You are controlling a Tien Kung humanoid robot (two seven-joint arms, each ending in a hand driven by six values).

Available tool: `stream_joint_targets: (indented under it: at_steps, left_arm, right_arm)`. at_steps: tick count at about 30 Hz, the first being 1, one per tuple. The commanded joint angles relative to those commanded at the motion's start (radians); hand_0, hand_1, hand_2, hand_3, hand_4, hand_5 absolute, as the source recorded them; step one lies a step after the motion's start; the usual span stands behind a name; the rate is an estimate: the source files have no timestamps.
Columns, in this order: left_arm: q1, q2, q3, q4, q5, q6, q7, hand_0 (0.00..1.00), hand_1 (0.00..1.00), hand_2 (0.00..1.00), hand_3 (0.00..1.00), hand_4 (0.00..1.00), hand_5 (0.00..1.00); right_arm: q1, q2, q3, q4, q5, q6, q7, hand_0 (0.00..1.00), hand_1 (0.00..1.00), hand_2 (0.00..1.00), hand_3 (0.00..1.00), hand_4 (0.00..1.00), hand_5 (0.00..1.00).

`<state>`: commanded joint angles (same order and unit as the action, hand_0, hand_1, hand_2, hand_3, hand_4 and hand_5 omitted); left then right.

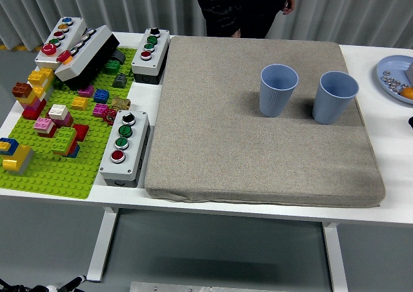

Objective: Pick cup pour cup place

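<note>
Cups: you are looking at two light blue ribbed cups standing upright on the grey mat, the left cup (279, 89) and the right cup (335, 96) near each other but apart, toward the mat's far right part.
Cup contents: you cannot tell whether either cup is holding anything.
Mat: the grey fabric mat (258, 156) is lying flat on the white counter (393, 163), covering most of its middle.
Robot hands: neither robot hand is reaching over the counter; you cannot tell how open they are, and nothing is gripping the cups.
Left side: a green building-brick baseplate (51, 172) is carrying scattered coloured bricks, with grey push-button boxes around it, one (124, 148) lying just beside the mat's left edge and another (150, 55) at the far edge.
Right edge: a blue plate (390, 69) with small items is sitting partly out of view.
Person: someone in dark clothing (242, 4) is standing at the far side, one hand (288, 6) hanging by the body.
</note>
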<state>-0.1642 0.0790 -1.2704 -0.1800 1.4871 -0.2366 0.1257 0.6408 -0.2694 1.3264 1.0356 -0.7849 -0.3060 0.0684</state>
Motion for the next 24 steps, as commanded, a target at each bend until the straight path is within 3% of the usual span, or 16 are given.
stream_joint_targets:
  at_steps: [24]
  left_arm:
    - [0.003, -0.003, -0.011, 0.000, 0.011, -0.001, 0.006, 0.855, 0.867, 0.883, 0.772, 0.599, 0.998]
  right_arm:
    - [0.008, -0.001, -0.014, 0.001, 0.004, 0.004, -0.003, 0.955, 0.845, 0.840, 0.815, 0.740, 0.998]
